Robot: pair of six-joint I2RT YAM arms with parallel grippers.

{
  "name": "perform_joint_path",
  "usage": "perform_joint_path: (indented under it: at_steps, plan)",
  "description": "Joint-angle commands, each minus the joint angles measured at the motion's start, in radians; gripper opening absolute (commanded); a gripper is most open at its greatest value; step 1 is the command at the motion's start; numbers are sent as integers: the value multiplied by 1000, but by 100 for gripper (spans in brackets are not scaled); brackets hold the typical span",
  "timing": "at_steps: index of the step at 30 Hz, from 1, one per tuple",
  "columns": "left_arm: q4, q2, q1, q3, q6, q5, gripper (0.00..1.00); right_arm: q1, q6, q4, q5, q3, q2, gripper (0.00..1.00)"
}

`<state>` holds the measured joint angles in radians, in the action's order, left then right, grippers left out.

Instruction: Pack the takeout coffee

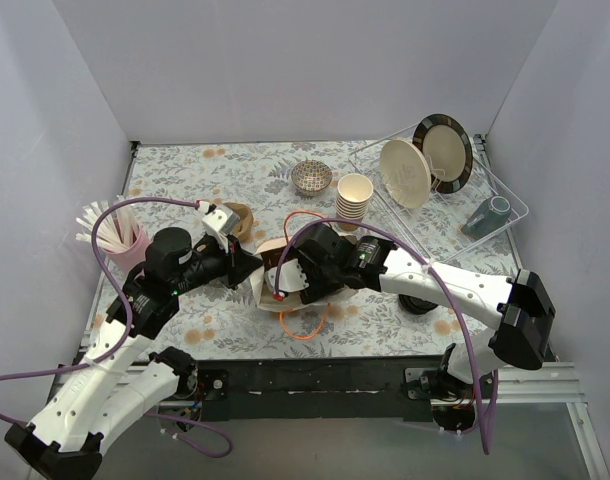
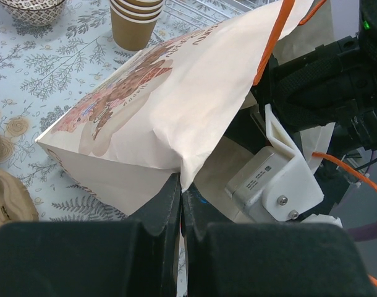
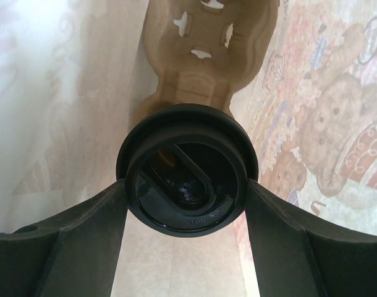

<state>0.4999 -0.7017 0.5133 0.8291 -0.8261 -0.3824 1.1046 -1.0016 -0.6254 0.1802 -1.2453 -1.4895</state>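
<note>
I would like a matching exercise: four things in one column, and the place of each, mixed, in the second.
1 takeout coffee
2 paper bag
3 stack of paper cups
4 plates

a in the clear tray
b pinched by the left gripper
c beside the patterned bowl
d held by the right gripper

Pairs: 1-d, 2-b, 3-c, 4-a

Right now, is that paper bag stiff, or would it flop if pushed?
Probably floppy: the paper bag creases and sags where the left gripper pinches its edge. Likely light, since that one small pinch seems to lift its mouth. It looks thin too: light glows through its walls around the takeout coffee that the right gripper holds inside.
</note>
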Motion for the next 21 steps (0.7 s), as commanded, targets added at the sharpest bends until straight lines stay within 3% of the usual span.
perform_joint_path:
  at_steps: [1, 13, 21]
  plan:
    - [22, 18, -2, 8, 19, -13, 0, -8, -38, 39, 44, 4, 11, 18]
    - [35, -10, -1, 70, 16, 2, 0, -12, -52, 38, 7, 32, 21, 17]
    - [34, -38, -2, 114, -5, -27, 0, -14, -68, 121, 62, 84, 26, 15]
